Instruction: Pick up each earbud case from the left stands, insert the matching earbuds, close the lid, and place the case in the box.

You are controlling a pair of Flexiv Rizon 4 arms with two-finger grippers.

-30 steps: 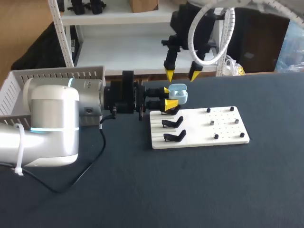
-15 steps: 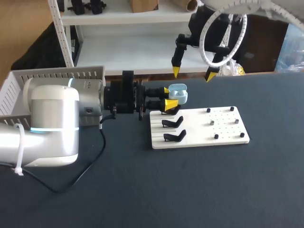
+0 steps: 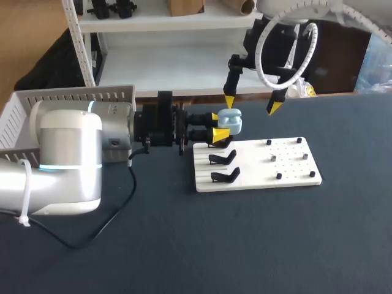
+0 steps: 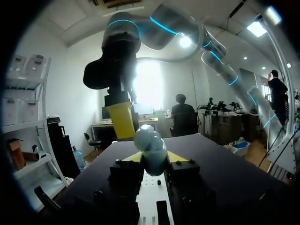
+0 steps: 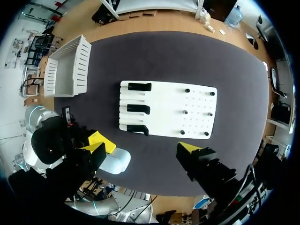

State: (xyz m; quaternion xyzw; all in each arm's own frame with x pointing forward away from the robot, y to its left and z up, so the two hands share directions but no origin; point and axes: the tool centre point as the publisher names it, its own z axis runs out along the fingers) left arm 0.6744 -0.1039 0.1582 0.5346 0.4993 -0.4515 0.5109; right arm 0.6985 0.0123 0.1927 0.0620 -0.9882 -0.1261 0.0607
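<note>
A pale blue earbud case [image 3: 231,121] hangs just behind the white board's [image 3: 288,171] far left corner, with my left gripper [image 3: 217,124] shut on it from the left. The left wrist view has the case [image 4: 151,151] pinched between its yellow tips. My right gripper [image 3: 251,104] hovers above and just behind the case, wide open, with one yellow tip right over the case. In the right wrist view the case [image 5: 116,161] lies beside one finger of that gripper [image 5: 143,149]. Three black stands [image 3: 222,159] line the board's left side; small black pegs [image 3: 272,158] dot its right.
A white slatted basket [image 3: 67,101] stands at the far left, partly behind my left arm. In the right wrist view the basket [image 5: 70,65] lies to the left of the board [image 5: 164,110]. Dark tabletop surrounds the board.
My right gripper has opened wider and shifted a little to the right, rising and then dipping back toward the case. The left gripper and the case have stayed put.
</note>
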